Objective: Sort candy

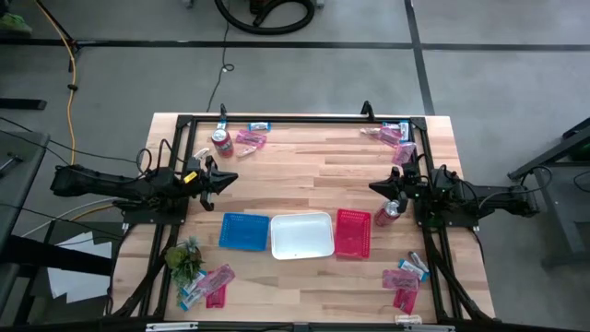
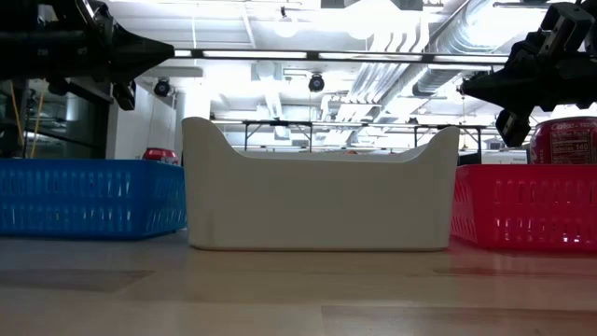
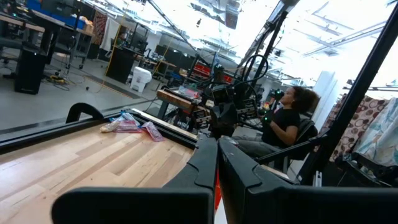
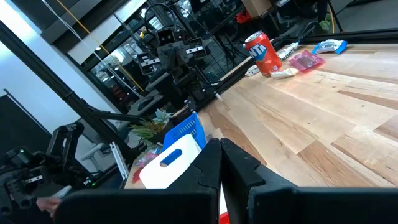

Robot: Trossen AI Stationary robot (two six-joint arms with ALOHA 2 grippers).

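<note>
My left gripper and right gripper both hover clenched and empty over the table. Three trays sit in a row: blue, white, red. Candy lies in four corner heaps, and two soda cans stand upright.

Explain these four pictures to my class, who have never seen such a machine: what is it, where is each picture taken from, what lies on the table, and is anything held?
Two dark robot arms work at a wooden table. One picture looks straight down, one looks level across the tabletop, and one comes from each wrist. The left gripper and right gripper are shut and hold nothing. Near the front edge stand a blue tray, a white tray and a red tray. Candy lies in heaps at the four corners, with soda cans and a plant.
</note>
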